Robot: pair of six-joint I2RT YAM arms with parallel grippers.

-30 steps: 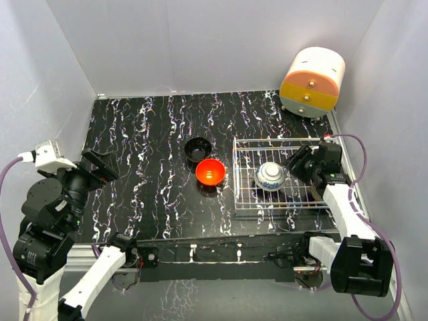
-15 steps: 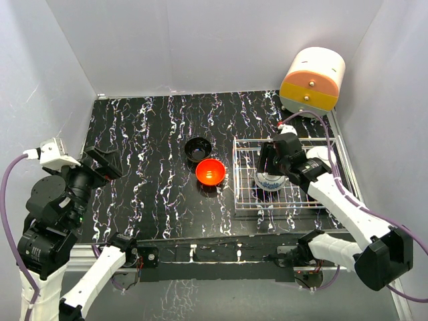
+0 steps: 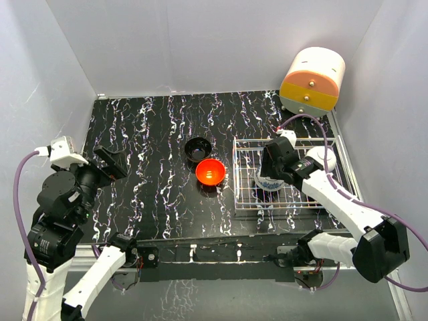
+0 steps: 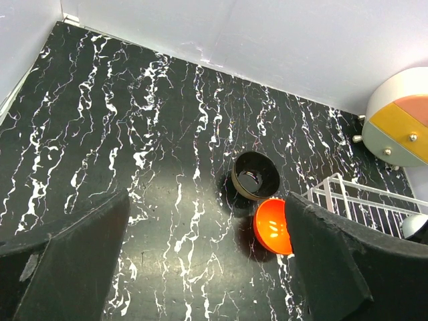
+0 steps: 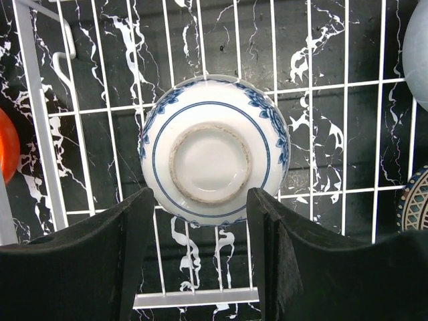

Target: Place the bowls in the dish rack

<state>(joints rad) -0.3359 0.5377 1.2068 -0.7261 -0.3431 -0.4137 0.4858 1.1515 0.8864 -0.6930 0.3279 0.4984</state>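
The right gripper (image 5: 200, 200) hangs over the dish rack (image 5: 40, 134). Its two black fingers (image 5: 87, 261) are spread apart, and nothing is pinched between them. Just past the tips, in the middle of the right wrist picture, lies the blue-and-white bowl (image 5: 215, 150). It is upside down on the wires, with its round foot facing up. Its lower edge in the picture sits right at the gap between the fingers. I cannot tell if they touch it. At the upper right edge of that picture a bit of the white bowl (image 5: 418, 53) shows, and it is in the rack too.

Seen from above, the dish rack sits at the right middle of the black table (image 3: 147, 134), which has white streaks. The red-orange bowl (image 3: 210, 172) stands on the table just left of the rack, right way up. The black bowl (image 3: 197, 148) stands just above it in the picture, very close, also right way up. A cream-and-orange cabinet (image 3: 312, 81) stands in the upper right corner, past the rack.

The left gripper (image 3: 110, 162) is far over on the left of the picture, lifted above the table. Its fingers are wide apart and hold nothing. It is well apart from every bowl.
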